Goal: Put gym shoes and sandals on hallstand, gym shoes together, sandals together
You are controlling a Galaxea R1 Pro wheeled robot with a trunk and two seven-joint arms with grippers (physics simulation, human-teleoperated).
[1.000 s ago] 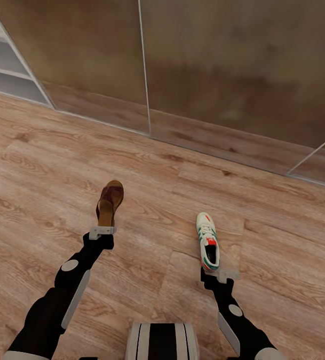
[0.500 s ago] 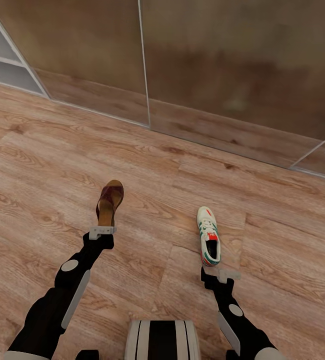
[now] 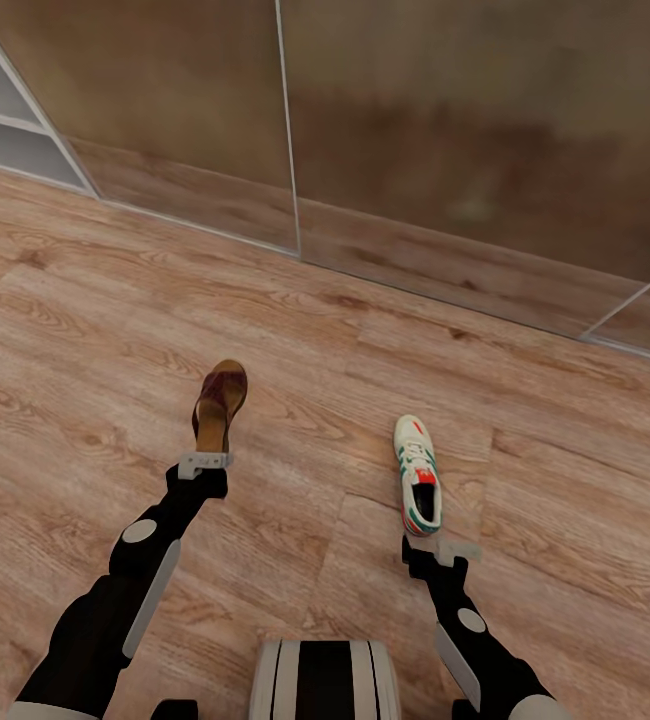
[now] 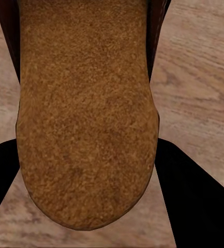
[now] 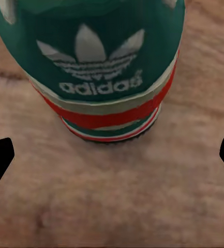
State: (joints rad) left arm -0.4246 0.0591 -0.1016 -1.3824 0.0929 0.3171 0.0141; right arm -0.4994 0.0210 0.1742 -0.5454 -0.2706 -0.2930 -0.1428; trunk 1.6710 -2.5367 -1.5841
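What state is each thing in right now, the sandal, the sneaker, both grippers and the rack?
Sandal: heel between the left gripper's jaws, toe pointing away.
Gym shoe: upright on the corridor floor, heel toward the right gripper, not gripped.
Right gripper: jaws open, apart from the heel.
Hallstand: shelves in view bare.

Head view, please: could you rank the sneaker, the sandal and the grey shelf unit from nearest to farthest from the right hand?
1. Sneaker: just ahead of the right hand, heel toward it.
2. Sandal: off to the left, at the left hand.
3. Shelf unit: far upper left, by the wall.
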